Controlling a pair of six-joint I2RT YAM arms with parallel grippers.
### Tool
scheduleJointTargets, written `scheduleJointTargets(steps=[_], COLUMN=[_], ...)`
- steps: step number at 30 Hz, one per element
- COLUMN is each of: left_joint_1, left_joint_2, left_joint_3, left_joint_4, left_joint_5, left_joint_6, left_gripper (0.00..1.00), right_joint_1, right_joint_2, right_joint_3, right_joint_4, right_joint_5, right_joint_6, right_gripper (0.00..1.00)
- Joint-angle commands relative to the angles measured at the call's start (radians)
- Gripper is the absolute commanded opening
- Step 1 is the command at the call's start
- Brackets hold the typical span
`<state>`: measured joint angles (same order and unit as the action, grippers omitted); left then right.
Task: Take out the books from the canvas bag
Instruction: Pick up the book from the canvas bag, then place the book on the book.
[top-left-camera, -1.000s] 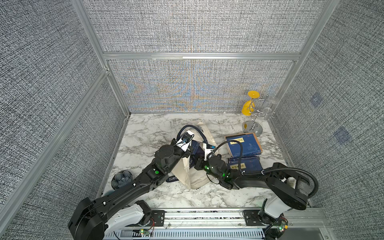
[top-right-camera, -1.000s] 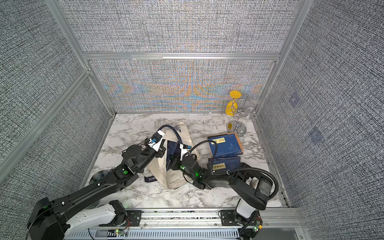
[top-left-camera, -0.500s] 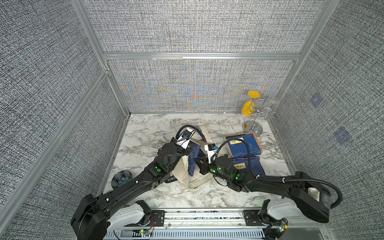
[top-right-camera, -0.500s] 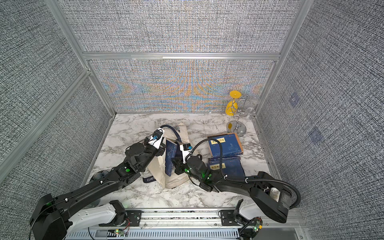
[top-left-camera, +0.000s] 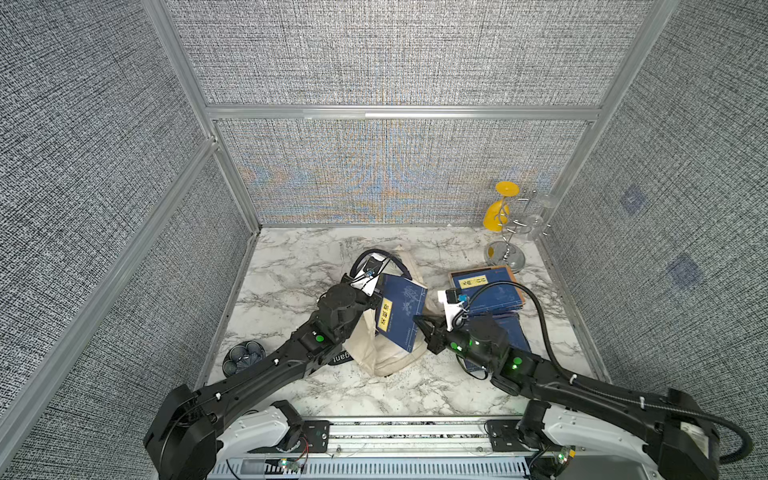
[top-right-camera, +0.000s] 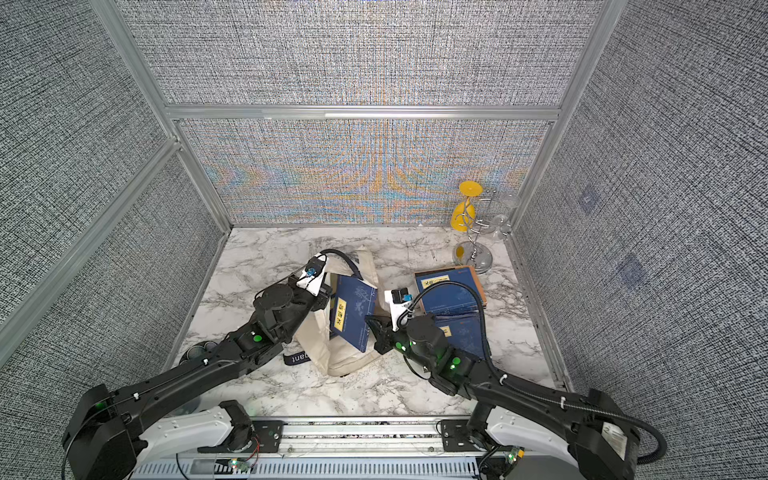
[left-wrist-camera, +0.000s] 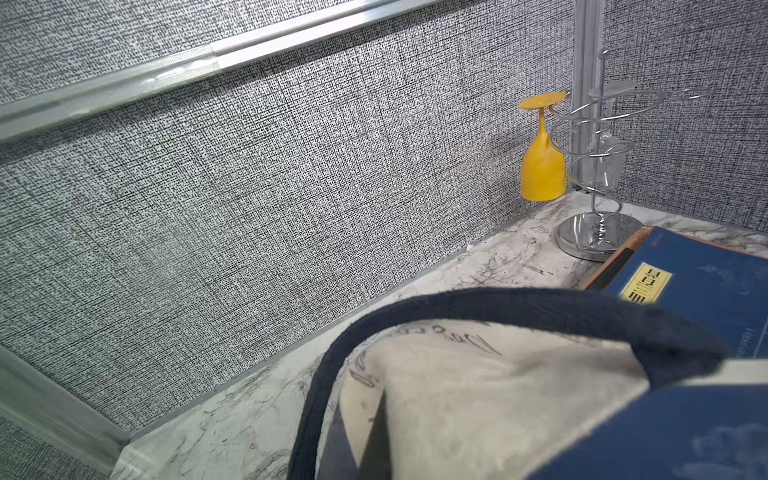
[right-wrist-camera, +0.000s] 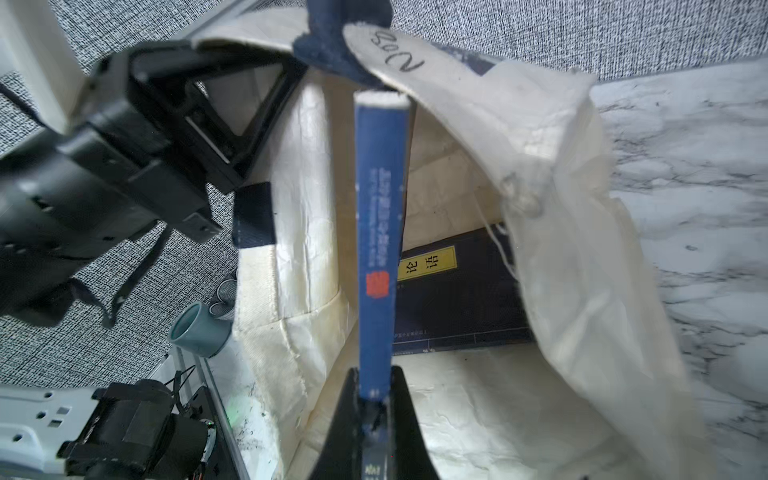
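Now right hand pinches book, left hand holding canvas bag open.

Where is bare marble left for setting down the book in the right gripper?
Bare: far-left corner behind the bag; front strip between bag and rail. Crowded: right side, with two laid books and glass rack.

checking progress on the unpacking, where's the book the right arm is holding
In both top views the book stands on edge mid-table at the open mouth of the canvas bag, its edge clamped in the jaws of the right gripper.
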<state>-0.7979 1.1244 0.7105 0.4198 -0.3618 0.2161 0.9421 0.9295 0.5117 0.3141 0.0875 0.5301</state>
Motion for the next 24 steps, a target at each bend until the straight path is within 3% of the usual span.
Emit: scheduleJointTargets(steps=[1, 8, 18, 22, 24], left_joint_1=[0.004, 0.007, 0.012, 0.014, 0.014], left_joint_2=[0.007, 0.021, 0.024, 0.026, 0.03], left_joint_3=[0.009, 0.02, 0.025, 0.028, 0.032], left_joint_4=[0.009, -0.008, -0.016, -0.023, -0.031], left_joint_5=[-0.034, -0.047, -0.052, -0.051, -0.046], left_joint_6=[-0.009, -0.015, -0.009, -0.012, -0.016], left_gripper=[0.0, 0.0, 0.0, 0.0, 0.0], right_joint_1=[-0.003, -0.013, -0.017, -0.017, -0.019], right_joint_2=[-0.083, -0.268, -0.394, -0.486, -0.519], right_joint_3=[0.003, 0.001, 0.0, -0.001, 0.022], right_joint_4=[-0.057, -0.165, -0.274, -0.345, -0.446], right_joint_5=[0.041, 0.101, 0.142, 0.264, 0.386], right_joint_6=[-0.061, -0.091, -0.067, -0.036, 0.018], right_gripper=[0.0, 0.0, 0.0, 0.0, 0.0])
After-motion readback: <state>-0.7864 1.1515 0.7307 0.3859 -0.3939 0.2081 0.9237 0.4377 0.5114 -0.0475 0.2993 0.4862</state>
